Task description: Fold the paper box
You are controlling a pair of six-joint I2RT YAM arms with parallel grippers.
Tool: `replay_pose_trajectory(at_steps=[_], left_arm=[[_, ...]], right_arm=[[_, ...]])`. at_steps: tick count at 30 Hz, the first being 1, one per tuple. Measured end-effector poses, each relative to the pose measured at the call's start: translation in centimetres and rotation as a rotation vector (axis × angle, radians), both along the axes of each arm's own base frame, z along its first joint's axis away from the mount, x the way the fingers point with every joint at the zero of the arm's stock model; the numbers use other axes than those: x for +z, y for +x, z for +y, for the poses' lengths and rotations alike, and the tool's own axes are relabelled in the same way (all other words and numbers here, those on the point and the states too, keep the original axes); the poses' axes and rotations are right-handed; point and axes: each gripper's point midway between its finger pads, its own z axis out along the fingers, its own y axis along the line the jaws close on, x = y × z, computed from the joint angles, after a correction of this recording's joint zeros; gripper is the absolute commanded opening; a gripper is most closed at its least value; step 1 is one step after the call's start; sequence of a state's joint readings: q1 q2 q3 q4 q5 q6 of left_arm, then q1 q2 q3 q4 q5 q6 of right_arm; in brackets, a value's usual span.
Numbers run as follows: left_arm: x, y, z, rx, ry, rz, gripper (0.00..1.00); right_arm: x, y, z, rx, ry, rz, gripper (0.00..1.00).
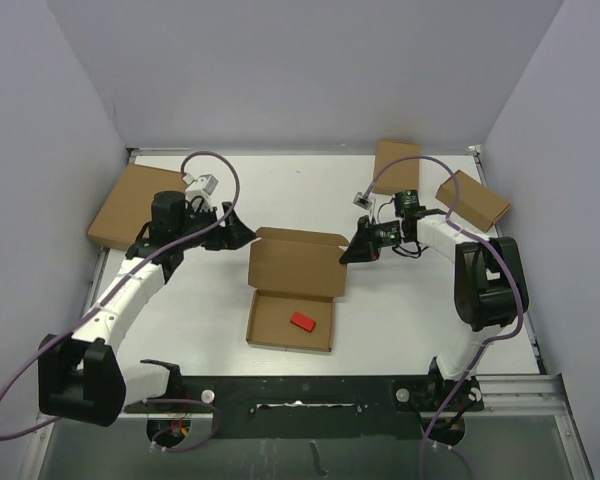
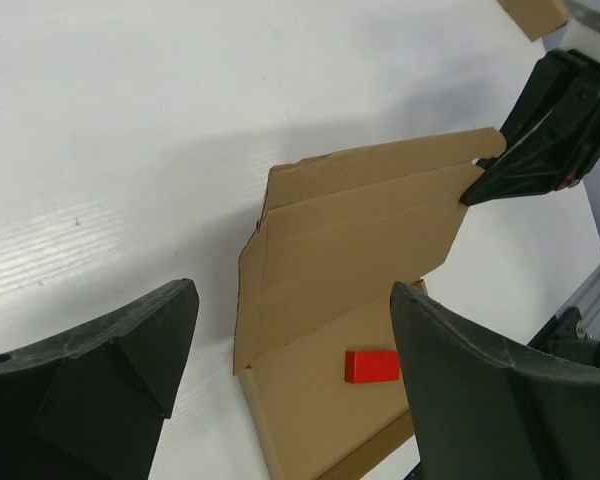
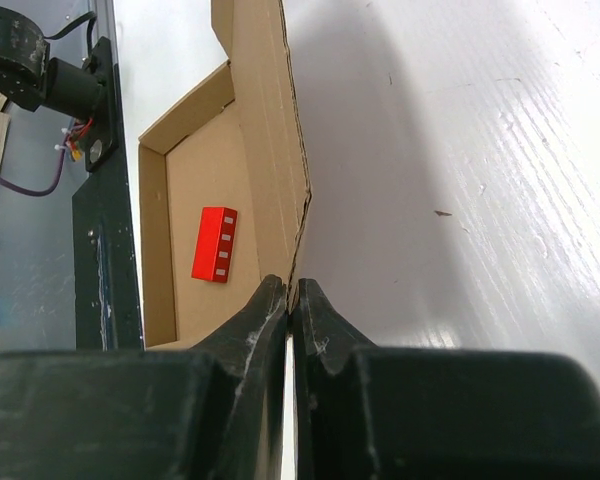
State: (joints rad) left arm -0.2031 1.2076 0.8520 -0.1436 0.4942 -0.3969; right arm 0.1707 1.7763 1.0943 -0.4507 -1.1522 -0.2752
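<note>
cardboard lid of the paper box (image 1: 292, 290), central on the surface (image 1: 400, 320), is pinched at its right corner by the right gripper's (image 1: 358, 245) closed jaws, the left gripper's (image 1: 235, 235) jaws spread empty, so it is best swung squarely about its crease.

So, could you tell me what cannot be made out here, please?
Right wrist view: fingers of the right gripper cover the lid edge of the paper box, hiding how much is pinched.
Left wrist view: a finger of the left gripper and the bottom edge cut off the box's near corner.
Top view: markings on the red block too small.
</note>
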Motion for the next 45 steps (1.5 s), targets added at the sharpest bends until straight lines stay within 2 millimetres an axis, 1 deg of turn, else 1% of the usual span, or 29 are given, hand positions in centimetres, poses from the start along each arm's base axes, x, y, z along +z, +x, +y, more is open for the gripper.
replay_pose_trajectory(at_steps=[1, 3, 6, 12, 16, 23, 29, 33, 36, 39, 45], left_arm=[[-0.5, -0.1, -0.1, -0.015, 0.012, 0.022, 0.66], [-1.5, -0.4, -0.1, -0.042, 0.041, 0.074, 0.6], [-2.7, -0.5, -0.1, -0.081, 0.08, 0.136, 0.59], [-4.1, -0.3, -0.3, -0.144, 0.125, 0.204, 0.56], [-5.2, -0.5, -1.1, -0.192, 0.119, 0.24, 0.53], [-7.1, -0.8, -2.1, -0.249, 0.092, 0.313, 0.42], [-7.6, 0.1, -2.6, -0.264, 0.082, 0.336, 0.37], [-7.6, 0.6, -2.7, -0.268, 0.085, 0.337, 0.27], [-7.5, 0.8, -2.8, -0.275, 0.085, 0.333, 0.18], [-7.5, 0.8, -2.8, -0.28, 0.086, 0.333, 0.1], [-7.6, 0.7, -3.0, -0.282, 0.092, 0.335, 0.0]], right_arm=[[0.0, 0.0, 0.0, 0.001, 0.0, -0.001, 0.0], [0.0, 0.0, 0.0, 0.001, 0.0, -0.001, 0.0], [0.0, 0.0, 0.0, 0.002, -0.001, -0.002, 0.0], [0.0, -0.1, 0.0, 0.002, -0.001, 0.0, 0.0], [0.0, -0.1, 0.0, 0.002, -0.001, 0.0, 0.0], [0.0, 0.0, 0.0, 0.002, -0.001, 0.0, 0.0], [0.1, -0.1, 0.0, 0.003, -0.001, 0.001, 0.0], [0.1, -0.1, 0.0, 0.003, -0.001, 0.0, 0.0], [0.1, -0.1, 0.0, 0.003, -0.001, -0.001, 0.0], [0.1, -0.1, 0.0, 0.004, -0.002, -0.001, 0.0], [0.2, 0.0, 0.1, 0.007, -0.009, -0.005, 0.0]])
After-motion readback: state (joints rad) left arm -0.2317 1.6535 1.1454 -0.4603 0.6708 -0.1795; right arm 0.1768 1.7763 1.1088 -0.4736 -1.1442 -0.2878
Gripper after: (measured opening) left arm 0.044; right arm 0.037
